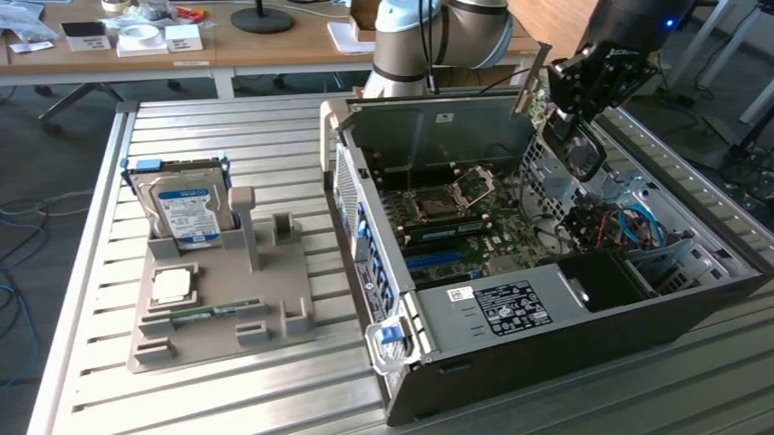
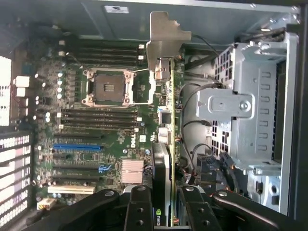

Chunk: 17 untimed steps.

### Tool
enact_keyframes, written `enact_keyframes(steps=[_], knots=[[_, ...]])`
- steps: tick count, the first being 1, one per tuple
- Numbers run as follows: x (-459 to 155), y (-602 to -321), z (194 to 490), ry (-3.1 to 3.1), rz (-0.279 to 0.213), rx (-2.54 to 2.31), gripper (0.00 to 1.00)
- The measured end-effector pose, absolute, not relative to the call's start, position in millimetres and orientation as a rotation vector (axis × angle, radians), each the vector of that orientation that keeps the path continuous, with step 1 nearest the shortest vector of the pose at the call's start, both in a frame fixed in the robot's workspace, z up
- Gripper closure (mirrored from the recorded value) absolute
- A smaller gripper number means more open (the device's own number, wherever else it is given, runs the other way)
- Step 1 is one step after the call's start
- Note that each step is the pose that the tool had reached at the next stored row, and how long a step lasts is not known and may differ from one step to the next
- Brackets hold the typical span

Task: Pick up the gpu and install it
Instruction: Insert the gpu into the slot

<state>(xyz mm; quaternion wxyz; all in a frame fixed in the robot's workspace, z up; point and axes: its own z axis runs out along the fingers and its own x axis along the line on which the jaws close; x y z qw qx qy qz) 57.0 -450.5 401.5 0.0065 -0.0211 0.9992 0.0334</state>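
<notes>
I work in a robotics lab, slotted metal bench (image 1: 217,385), opened computer case (image 1: 556,358), cluttered desks (image 1: 308,45) past the bench's far edge.

A grey robot arm (image 1: 436,36) bends toward the exterior view's right. Its black gripper (image 1: 575,95) points downward, fingers (image 2: 139,207) clamped on both faces of an upright gpu (image 2: 166,115).

Open computer case (image 1: 581,353) on slatted table (image 1: 242,127), motherboard (image 2: 120,139) with bare CPU socket (image 2: 108,86), hard drive (image 1: 188,210) upright in tan holder (image 1: 260,299), memory stick (image 1: 212,314) flat.
</notes>
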Motion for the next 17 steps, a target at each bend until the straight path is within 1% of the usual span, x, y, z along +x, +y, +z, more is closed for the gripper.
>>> enact_keyframes(steps=[17], knots=[[57.0, -450.5, 400.7, 3.089, 0.107, -0.547, 0.73]])
